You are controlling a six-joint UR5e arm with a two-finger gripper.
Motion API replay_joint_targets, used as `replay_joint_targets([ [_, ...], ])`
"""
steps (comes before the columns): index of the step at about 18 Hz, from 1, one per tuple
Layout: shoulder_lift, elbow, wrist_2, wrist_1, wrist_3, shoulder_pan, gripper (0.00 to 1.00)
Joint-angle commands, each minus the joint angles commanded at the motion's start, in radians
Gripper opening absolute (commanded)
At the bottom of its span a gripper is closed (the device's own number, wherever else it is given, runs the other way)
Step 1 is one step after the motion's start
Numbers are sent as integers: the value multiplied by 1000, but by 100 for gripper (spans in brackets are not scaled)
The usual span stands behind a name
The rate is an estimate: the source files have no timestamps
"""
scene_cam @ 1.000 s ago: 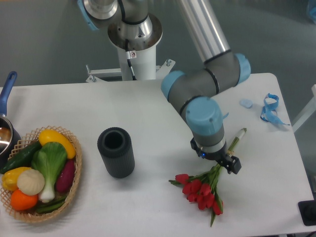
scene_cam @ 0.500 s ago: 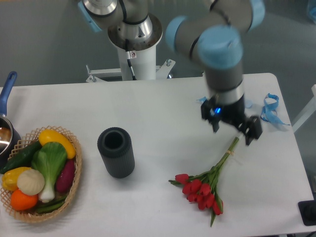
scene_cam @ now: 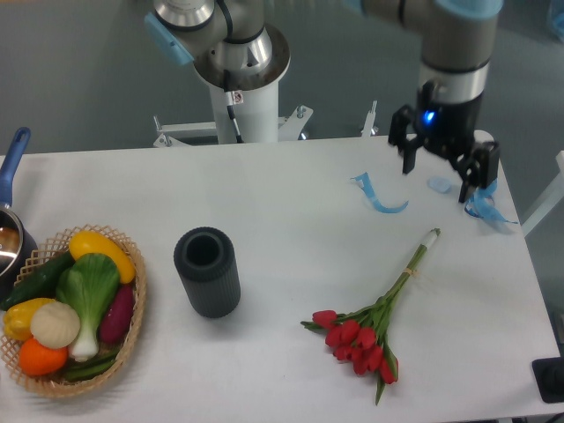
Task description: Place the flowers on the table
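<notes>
We see the flowers lying released on the table; the gripper, open and empty, has risen well beyond the stems—placement appears complete.

You see the flowers, red tulips on tied pale green stems, lying flat on the white bench near its right front, heads toward you, stem ends angled up-right.

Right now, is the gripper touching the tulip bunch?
Apart. The fixed camera shows the open gripper raised near the far edge, with bare table between it and the tulip bunch.
</notes>
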Motion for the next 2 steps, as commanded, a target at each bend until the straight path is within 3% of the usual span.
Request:
replay_joint_targets([
  [2,11,-5,-3,-22,52,20,100],
])
